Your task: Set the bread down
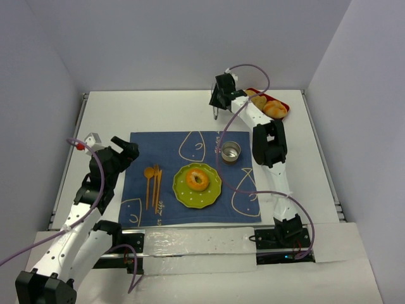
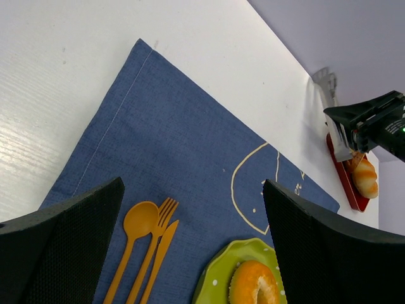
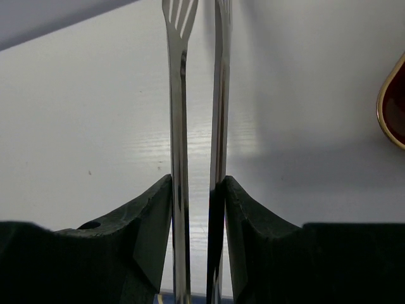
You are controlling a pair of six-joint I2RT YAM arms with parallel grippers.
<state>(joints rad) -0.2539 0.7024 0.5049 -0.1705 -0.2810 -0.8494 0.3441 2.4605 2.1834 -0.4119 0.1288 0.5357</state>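
Note:
The bread (image 1: 197, 180), a small golden-orange ring-like bun, lies in the middle of the green plate (image 1: 183, 193) on the blue placemat (image 1: 168, 149). In the left wrist view the bread (image 2: 256, 285) sits on the plate (image 2: 218, 278) at the bottom edge. My left gripper (image 1: 130, 152) is open and empty above the placemat's left edge, its jaws wide apart (image 2: 192, 190). My right gripper (image 1: 218, 101) is at the far side of the table, shut on metal tongs (image 3: 179, 95) whose two arms stand slightly apart with nothing between them.
An orange spoon, fork and knife (image 1: 152, 180) lie left of the plate. A metal cup (image 1: 231, 151) stands at the plate's far right. A red tray (image 1: 283, 103) with lumpy rolls (image 1: 274, 109) sits at the back right, beside the right gripper.

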